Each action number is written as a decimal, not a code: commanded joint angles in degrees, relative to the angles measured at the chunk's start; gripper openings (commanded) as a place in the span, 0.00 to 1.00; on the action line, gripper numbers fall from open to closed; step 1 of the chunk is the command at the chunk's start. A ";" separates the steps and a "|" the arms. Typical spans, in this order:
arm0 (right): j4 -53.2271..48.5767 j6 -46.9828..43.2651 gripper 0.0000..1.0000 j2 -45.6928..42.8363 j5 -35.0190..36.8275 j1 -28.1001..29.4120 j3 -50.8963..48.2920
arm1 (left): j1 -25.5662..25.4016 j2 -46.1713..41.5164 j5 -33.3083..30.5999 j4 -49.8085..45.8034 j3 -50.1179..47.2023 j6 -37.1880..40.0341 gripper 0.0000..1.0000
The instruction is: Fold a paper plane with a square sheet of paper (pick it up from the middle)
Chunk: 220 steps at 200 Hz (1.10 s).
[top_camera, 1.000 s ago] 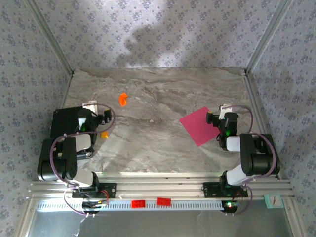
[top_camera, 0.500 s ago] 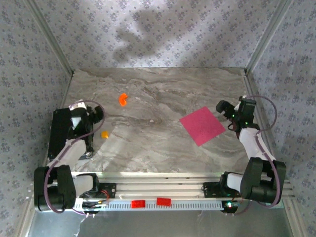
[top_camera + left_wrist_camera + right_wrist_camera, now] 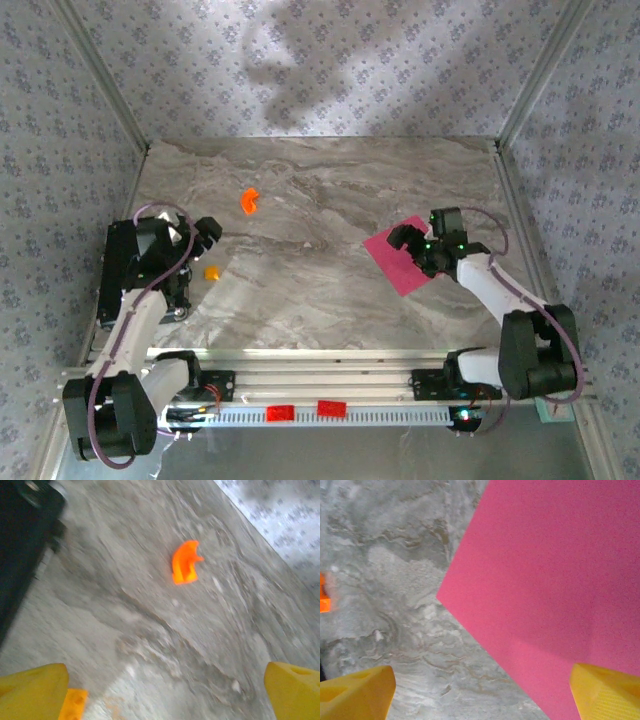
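Note:
The square sheet of paper [image 3: 398,262] lies flat on the marble table [image 3: 320,200], right of centre, unfolded and magenta-pink. It also covers the upper right of the right wrist view [image 3: 555,570], one corner pointing left. My right gripper [image 3: 405,237] hovers over the sheet's upper part, open, its yellow fingertips [image 3: 357,690] wide apart with nothing between them. My left gripper [image 3: 208,232] is at the table's left side, open, its yellow fingertips [image 3: 295,685] far apart over bare marble.
A small orange plastic piece [image 3: 249,200] lies at the back left, seen ahead in the left wrist view [image 3: 185,562]. A tiny yellow-orange bit [image 3: 212,271] sits near the left gripper. A black box [image 3: 120,270] stands at the table's left edge. Patterned walls enclose the table.
The right arm has swung left, and its gripper has come from the table's right edge over the pink sheet. The left gripper has risen a little.

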 commanded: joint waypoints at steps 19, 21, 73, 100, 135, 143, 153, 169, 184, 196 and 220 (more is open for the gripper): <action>0.71 3.56 0.93 4.45 3.60 2.37 2.75 | 0.13 0.89 12.69 -5.53 3.14 0.75 1.00; 1.07 3.65 0.92 4.75 3.41 2.38 2.80 | 0.15 0.92 12.82 -5.82 3.27 0.97 1.00; -3.94 -1.40 0.93 11.86 4.43 2.51 6.47 | 0.14 1.84 14.89 -11.91 5.94 5.23 1.00; -4.74 -3.72 0.94 14.53 3.10 2.98 5.55 | 0.08 2.51 15.66 -10.62 5.19 2.78 1.00; -4.87 -8.62 0.93 16.50 -0.26 7.80 3.85 | -0.48 7.81 17.05 -10.85 9.08 3.27 1.00; -5.15 -10.90 0.94 17.08 -0.65 9.60 3.87 | -0.82 9.22 17.15 -12.11 10.80 4.30 1.00; -5.74 -12.71 0.94 17.99 -0.56 12.26 4.20 | -1.35 10.74 17.30 -13.32 12.47 5.26 1.00; -7.33 -15.57 0.94 19.66 0.49 17.04 5.74 | -2.65 12.39 17.28 -14.52 14.24 6.87 1.00; -9.31 -18.57 0.94 21.36 1.58 21.85 7.59 | -3.53 13.23 16.33 -14.93 14.53 7.33 1.00; -11.02 -21.00 0.94 22.65 2.37 25.44 9.07 | -4.01 13.51 15.81 -14.51 14.14 6.90 1.00; -12.50 -24.09 0.94 22.95 3.16 29.69 10.93 | -4.71 12.97 15.27 -13.63 13.00 6.49 1.00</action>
